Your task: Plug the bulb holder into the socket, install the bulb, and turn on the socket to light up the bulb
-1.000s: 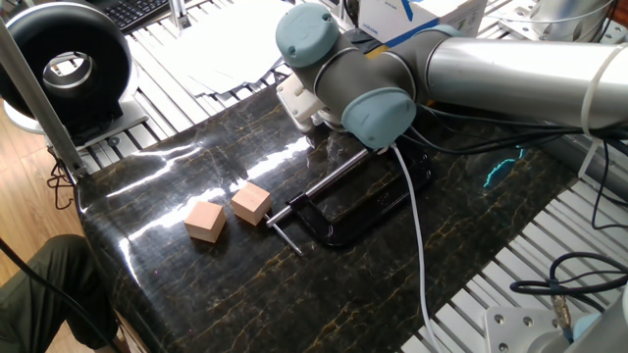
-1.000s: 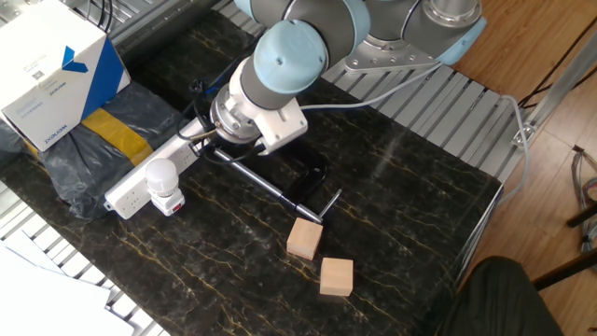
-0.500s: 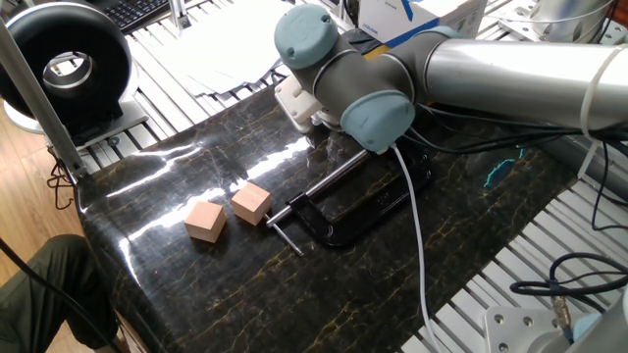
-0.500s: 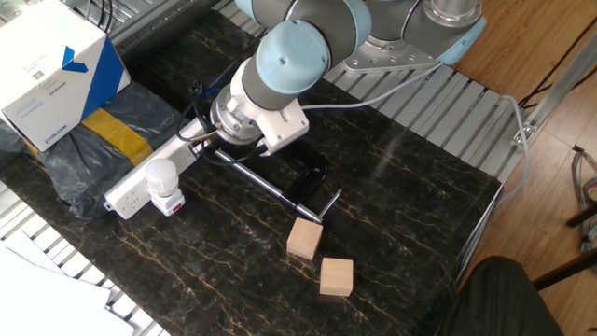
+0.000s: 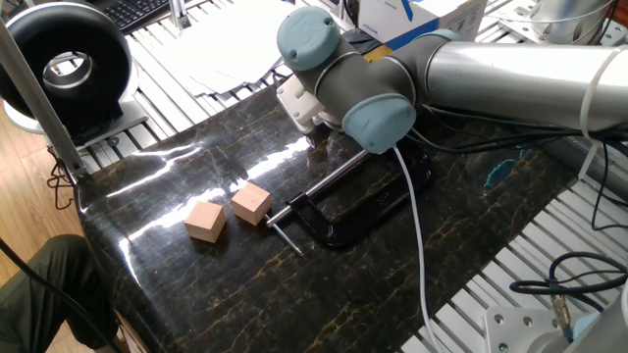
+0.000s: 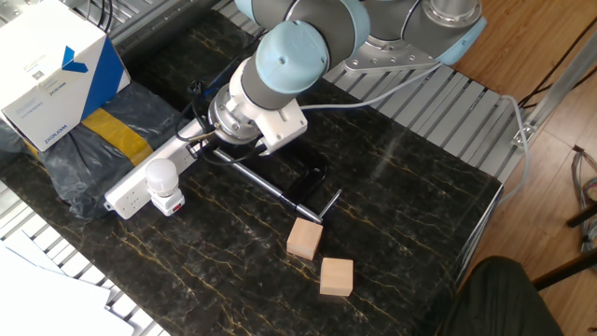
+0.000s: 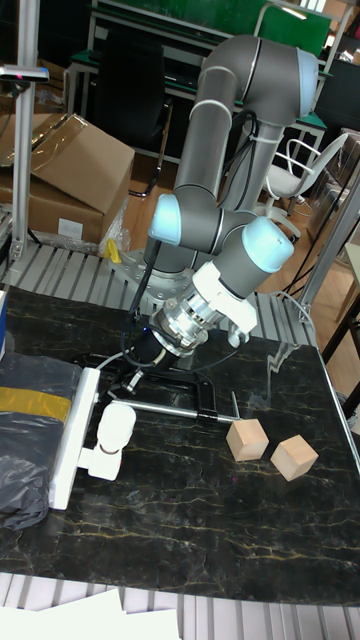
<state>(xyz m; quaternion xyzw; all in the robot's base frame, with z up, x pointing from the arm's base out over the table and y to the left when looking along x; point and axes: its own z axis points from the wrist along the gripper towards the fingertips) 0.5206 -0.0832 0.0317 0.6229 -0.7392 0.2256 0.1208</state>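
Nearest me in the tall fixed view, the bulb sits in the bulb holder, plugged into the socket at lower left of the worktop. Behind it, my tool hovers over the socket (jaws hidden; I cannot tell their width).

We find only a slight shift in the arm: in one fixed view the wrist joint cap sits a little further right than before. In the other fixed view the gripper has edged marginally left, along the socket. We see no other change.
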